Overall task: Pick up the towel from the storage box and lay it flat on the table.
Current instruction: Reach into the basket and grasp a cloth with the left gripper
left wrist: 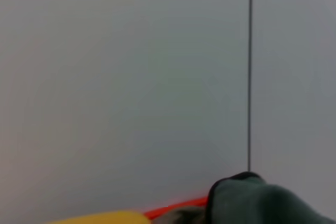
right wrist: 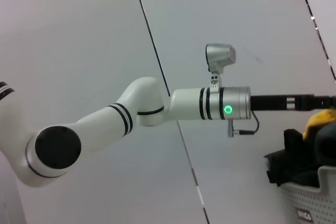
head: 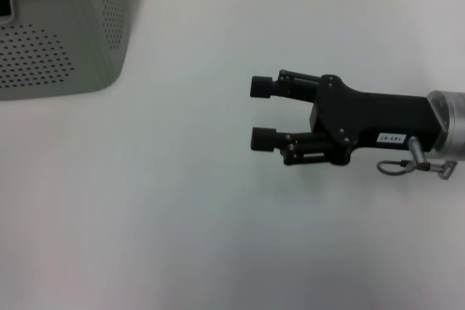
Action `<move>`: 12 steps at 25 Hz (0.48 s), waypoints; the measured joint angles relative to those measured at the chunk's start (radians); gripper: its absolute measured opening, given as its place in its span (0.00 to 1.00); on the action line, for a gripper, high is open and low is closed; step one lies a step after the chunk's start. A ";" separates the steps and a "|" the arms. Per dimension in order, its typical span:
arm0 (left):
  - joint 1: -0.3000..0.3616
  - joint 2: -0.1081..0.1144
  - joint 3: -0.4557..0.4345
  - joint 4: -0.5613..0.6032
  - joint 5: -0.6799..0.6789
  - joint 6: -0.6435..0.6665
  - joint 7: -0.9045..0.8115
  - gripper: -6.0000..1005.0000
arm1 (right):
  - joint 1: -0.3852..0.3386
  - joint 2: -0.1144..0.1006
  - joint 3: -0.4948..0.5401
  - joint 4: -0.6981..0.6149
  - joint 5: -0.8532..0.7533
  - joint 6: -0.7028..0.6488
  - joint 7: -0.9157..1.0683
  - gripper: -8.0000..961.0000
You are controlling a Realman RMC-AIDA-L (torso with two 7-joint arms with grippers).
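**Towel still in the box, right pincer waiting over the table**

My right pincer (head: 263,112) hangs above the bare table (head: 182,201), jaws wide and holding nothing. Well off beyond its fingertips stands the storage box (head: 58,49). My left arm (right wrist: 210,103) reaches out over that box; I cannot tell how its pincer stands. The towel (left wrist: 262,200) shows as a dark green fold close under the left wrist, among other cloth heaped in the box. I judge it light, limp and prone to bunching or dragging neighbours along. I'd pinch a raised fold near an edge or corner, then lift high enough to let it hang free.
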 joint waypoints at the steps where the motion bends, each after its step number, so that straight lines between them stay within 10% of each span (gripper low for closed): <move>1: 0.000 -0.003 0.000 -0.002 0.008 -0.009 -0.001 0.80 | 0.000 0.000 0.005 0.000 -0.001 0.000 -0.001 0.88; 12: -0.002 -0.007 0.000 -0.088 0.052 -0.060 0.003 0.79 | -0.003 0.006 0.017 0.000 -0.003 0.025 -0.014 0.88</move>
